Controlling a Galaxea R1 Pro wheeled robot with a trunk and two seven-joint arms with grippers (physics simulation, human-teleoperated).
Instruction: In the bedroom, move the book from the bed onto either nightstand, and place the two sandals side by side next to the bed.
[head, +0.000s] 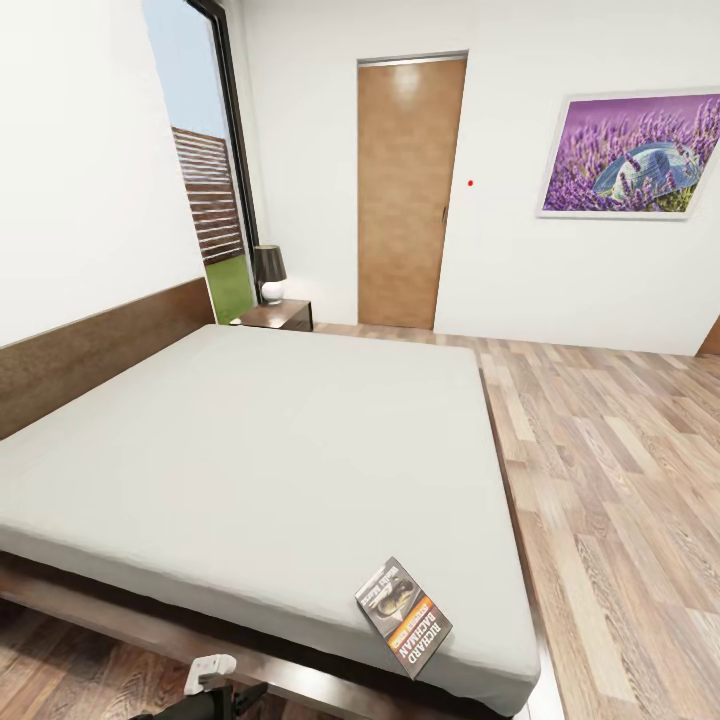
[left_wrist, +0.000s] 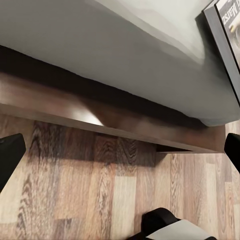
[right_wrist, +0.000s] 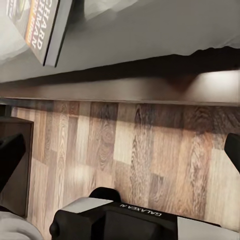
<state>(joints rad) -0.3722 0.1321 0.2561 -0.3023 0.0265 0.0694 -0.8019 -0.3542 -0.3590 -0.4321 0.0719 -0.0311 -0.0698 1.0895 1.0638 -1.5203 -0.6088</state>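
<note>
Grippers: left gripper (left_wrist: 120, 150) and right gripper (right_wrist: 120, 150) both spread open, empty, low over the floor (head: 620, 480) beside the bed (head: 250, 440)
Book (head: 403, 616): flat on the mattress corner nearest the grippers, above them
Count: one book, one nightstand (head: 280, 315), one lamp (head: 269, 273)

I am in a home bedroom, as shown by the large low bed with plain white mattress on a dark wooden frame (head: 250, 440), the small dark-brown nightstand (head: 280, 315) carrying a dark-shaded lamp (head: 270, 272), the brown wooden door (head: 408, 190), the purple lavender picture (head: 630, 155) and the wood-plank floor (head: 620, 480).
</note>
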